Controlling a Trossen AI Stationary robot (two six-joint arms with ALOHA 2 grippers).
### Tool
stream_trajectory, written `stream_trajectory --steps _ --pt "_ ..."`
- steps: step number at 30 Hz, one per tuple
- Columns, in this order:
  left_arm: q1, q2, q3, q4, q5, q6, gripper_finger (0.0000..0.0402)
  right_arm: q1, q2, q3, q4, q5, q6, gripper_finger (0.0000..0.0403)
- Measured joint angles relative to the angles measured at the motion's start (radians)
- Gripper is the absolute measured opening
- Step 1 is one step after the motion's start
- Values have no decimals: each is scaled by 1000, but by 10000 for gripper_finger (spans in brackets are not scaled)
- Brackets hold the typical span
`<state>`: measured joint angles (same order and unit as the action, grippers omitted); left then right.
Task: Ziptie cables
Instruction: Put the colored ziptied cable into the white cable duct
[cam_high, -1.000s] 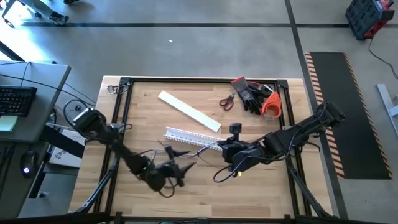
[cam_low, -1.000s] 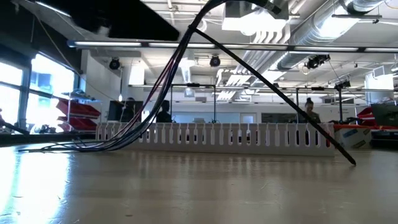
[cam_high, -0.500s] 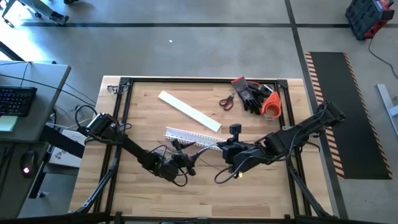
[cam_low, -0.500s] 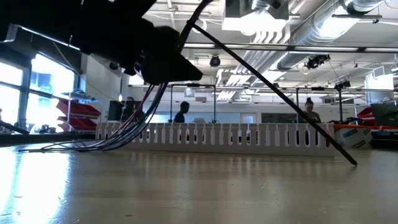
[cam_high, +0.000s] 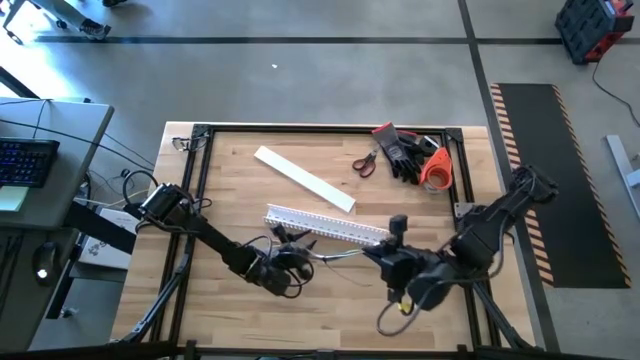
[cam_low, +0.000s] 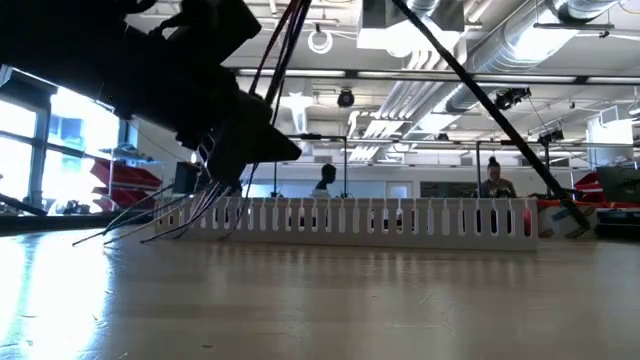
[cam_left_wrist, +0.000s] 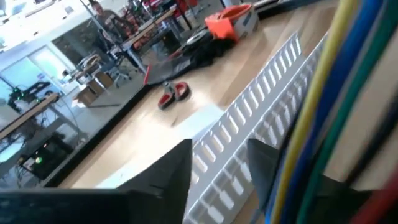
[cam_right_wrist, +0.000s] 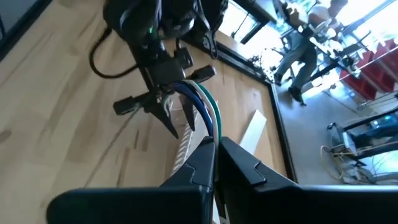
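Note:
The cables (cam_high: 335, 252) are a bundle of thin coloured wires near the table's middle, just in front of the white slotted channel (cam_high: 325, 225). My right gripper (cam_high: 372, 252) is shut on them. From it they run to my left gripper (cam_high: 290, 262), which stands open beside them. In the left wrist view the cables (cam_left_wrist: 323, 124) pass outside one finger, and only the channel (cam_left_wrist: 261, 106) shows in the gap. In the low view the loose wire ends (cam_low: 190, 210) fan down to the table below my left gripper (cam_low: 270, 150). My right gripper pinches the cables (cam_right_wrist: 208, 127) between its two shut fingers, at the bundle's right-hand part. The fingers come slanting down from the table's right and near side. The bundle is lifted there and slopes down to the left. Whether my left gripper touches the cables, I cannot tell.
A flat white cover strip (cam_high: 305, 178) lies behind the channel. Scissors (cam_high: 365, 162), dark gloves (cam_high: 405, 152) and an orange tape roll (cam_high: 437, 170) lie at the far right corner. A dark cord (cam_high: 395, 315) loops from the right arm onto the near table.
My right gripper has gone up and toward the table's right and near edges, drawing the cables along; their left part has risen off the table. My left gripper has come down and moved from the near side toward the channel, up to the cables.

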<state>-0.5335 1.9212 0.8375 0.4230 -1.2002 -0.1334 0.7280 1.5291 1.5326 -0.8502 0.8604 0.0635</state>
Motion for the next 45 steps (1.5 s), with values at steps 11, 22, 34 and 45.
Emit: stream_trajectory --steps 11,22,34,45 --pt "-39 -9 0 -68 -61 16 6 60 0 37 -115 62 89 0" --pt "-51 -314 0 -662 61 -196 0 -55 0 -42 -357 44 375 0" --pt "209 -502 -4 -1206 470 -226 0 -316 0 -327 -203 -115 403 0" --pt "306 -442 -127 -1072 643 -108 0 -395 1 -466 -86 -272 341 0"
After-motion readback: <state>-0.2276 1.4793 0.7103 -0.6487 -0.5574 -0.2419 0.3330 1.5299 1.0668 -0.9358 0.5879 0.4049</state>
